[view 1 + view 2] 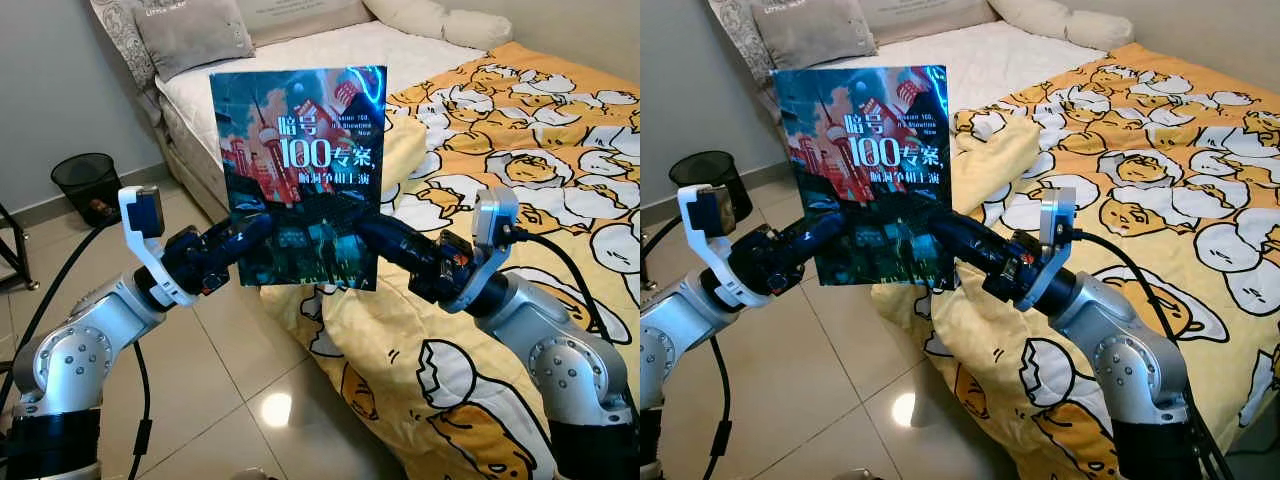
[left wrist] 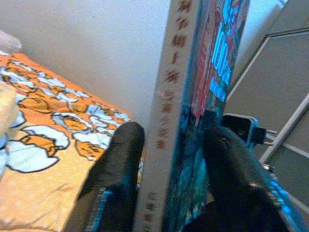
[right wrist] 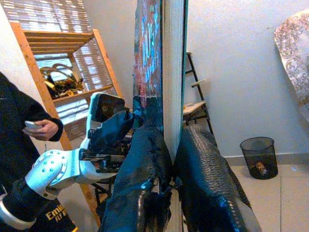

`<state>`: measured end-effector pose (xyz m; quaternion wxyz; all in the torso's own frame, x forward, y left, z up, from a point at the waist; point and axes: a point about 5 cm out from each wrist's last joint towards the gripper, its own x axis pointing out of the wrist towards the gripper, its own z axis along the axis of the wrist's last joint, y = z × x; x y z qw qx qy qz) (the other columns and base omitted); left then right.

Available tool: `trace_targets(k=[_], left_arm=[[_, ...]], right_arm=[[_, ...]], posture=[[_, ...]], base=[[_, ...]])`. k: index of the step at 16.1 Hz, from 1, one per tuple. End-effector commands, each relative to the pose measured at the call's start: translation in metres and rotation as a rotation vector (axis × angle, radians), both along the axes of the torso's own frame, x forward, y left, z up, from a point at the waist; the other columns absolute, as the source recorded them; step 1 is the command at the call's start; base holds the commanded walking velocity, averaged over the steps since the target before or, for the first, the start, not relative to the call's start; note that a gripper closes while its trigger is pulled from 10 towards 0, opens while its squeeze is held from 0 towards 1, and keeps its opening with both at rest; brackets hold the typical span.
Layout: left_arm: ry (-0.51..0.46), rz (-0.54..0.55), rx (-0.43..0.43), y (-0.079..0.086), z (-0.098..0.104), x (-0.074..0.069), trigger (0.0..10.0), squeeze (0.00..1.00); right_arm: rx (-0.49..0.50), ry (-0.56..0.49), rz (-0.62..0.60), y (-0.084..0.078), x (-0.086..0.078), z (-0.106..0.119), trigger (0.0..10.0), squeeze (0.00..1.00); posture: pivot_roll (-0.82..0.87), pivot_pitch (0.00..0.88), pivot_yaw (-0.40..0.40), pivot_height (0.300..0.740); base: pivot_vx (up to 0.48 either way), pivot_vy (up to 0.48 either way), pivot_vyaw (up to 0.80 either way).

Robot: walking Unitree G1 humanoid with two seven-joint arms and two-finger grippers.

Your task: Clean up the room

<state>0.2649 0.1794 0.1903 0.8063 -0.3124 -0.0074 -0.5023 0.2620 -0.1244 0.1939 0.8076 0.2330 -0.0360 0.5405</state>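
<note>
A book point(image 1: 298, 175) with a dark blue city cover and white "100" lettering stands upright in the air in front of me, cover facing the camera. My left gripper point(image 1: 258, 228) is shut on its lower left edge and my right gripper point(image 1: 362, 228) is shut on its lower right edge. In the left wrist view the book's pale spine point(image 2: 171, 116) sits between the two black fingers point(image 2: 118, 169). The right wrist view has the book's page edge point(image 3: 171, 72) clamped between that gripper's fingers point(image 3: 145, 159).
A bed with a yellow cartoon-print duvet point(image 1: 520, 180) lies to the right, grey pillows point(image 1: 190, 35) at its head. A black mesh bin point(image 1: 85, 185) stands by the wall at left on tiled floor point(image 1: 230, 380). A person point(image 3: 24, 130) and a wooden shelf point(image 3: 63, 72) stand behind me.
</note>
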Motion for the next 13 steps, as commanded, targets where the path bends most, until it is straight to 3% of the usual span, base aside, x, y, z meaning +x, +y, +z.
trace_targets(k=[1,13], left_arm=[[-0.032,-0.024,-0.005,-0.0004,0.0080,-0.0022,0.0,0.00],[-0.029,-0.040,-0.033,0.0019,0.0096,-0.0013,0.0,0.00]], right_arm=[[0.025,-0.041,0.008,0.0002,0.0015,0.0097,10.0,0.00],[0.032,-0.048,0.008,0.0021,0.0022,0.0123,10.0,0.00]], posture=[[-0.02,0.000,0.076,0.740],[-0.03,0.000,0.087,0.740]], base=[[0.000,0.000,0.00],[0.000,0.000,0.00]])
